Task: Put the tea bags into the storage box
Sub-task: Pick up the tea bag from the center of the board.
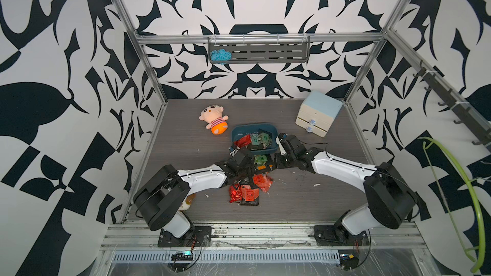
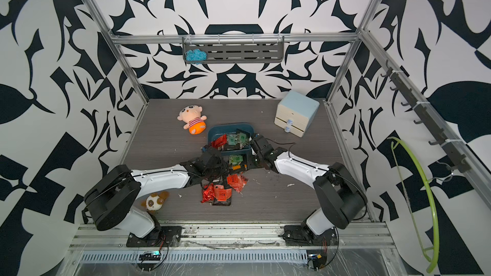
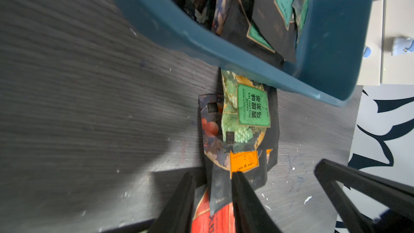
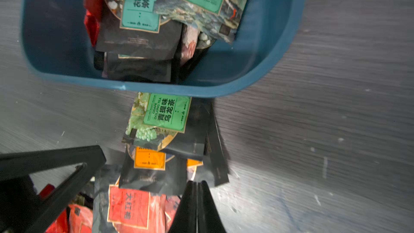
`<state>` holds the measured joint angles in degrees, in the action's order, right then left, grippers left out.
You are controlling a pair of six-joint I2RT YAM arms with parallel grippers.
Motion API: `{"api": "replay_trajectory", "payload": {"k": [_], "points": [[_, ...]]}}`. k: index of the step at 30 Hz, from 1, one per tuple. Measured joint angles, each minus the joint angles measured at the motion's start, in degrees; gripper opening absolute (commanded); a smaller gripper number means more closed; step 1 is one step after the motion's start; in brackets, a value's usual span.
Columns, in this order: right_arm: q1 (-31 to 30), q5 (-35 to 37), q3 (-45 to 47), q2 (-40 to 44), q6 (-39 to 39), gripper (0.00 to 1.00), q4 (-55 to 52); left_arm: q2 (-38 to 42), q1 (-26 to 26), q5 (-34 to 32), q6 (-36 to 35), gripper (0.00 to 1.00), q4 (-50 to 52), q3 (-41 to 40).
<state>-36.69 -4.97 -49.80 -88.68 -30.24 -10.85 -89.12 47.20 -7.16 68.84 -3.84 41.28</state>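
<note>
The teal storage box (image 1: 240,128) (image 2: 215,130) sits mid-table and holds several tea bags (image 1: 255,139), black with green labels plus a red one (image 4: 139,1). More tea bags lie just in front of it: a green-label sachet (image 3: 253,106) (image 4: 168,113), orange-label ones (image 3: 244,160), and red ones (image 1: 249,192) nearer the front. My left gripper (image 3: 214,178) (image 1: 252,173) is open at the pile, and a black sachet's edge lies between its fingers. My right gripper (image 4: 197,183) (image 1: 274,167) is shut and empty, its tip beside the pile's right edge.
A plush doll (image 1: 214,119) lies back left of the box. A cream two-drawer cabinet (image 1: 317,115) stands back right. A small plush (image 2: 154,202) lies under the left arm. A wall shelf holding blue yarn (image 1: 220,55) hangs on the back rail.
</note>
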Motion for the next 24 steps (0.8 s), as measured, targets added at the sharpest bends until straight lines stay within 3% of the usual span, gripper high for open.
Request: {"api": "replay_trajectory", "payload": {"k": [17, 24], "points": [[0.7, -1.5, 0.1, -8.9, -3.9, 0.06, 8.1, -4.9, -0.6, -0.5, 0.0, 0.3, -5.3, 1.6], [0.9, -2.3, 0.1, -9.8, -4.1, 0.05, 8.6, -7.5, -0.6, -0.3, 0.2, 0.23, -6.7, 3.0]]}}
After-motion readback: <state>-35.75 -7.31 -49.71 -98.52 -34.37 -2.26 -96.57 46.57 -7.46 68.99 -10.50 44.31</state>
